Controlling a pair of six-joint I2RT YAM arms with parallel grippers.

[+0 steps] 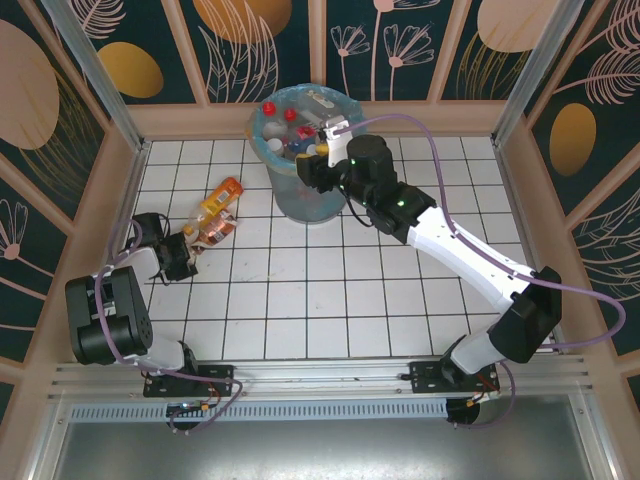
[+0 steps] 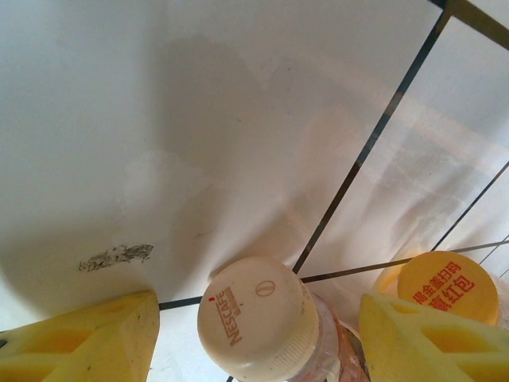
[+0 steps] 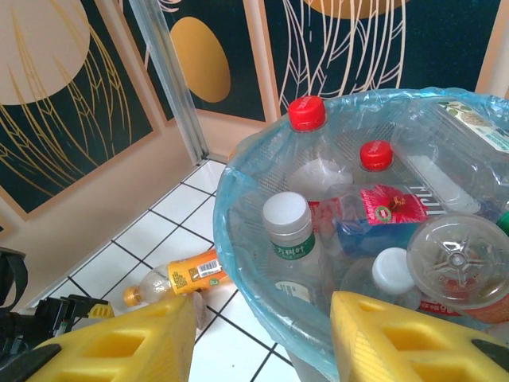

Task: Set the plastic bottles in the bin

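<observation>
I find the left gripper (image 2: 256,312) near the table's (image 1: 330,300) left edge, jaws spread either side of a cream-capped bottle (image 2: 258,322), not pinching it. The right gripper (image 3: 262,314) hangs over the bin's (image 3: 231,199) rim at the far edge, jaws spread and empty. Several bottles (image 3: 290,231) lie inside.

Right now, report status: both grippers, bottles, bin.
Left gripper open, straddling cream-capped clear plastic bottle, not gripped. Right gripper open, empty, above round grey-blue bag-lined bin. Orange-capped plastic bottle crowds the first alongside.
</observation>
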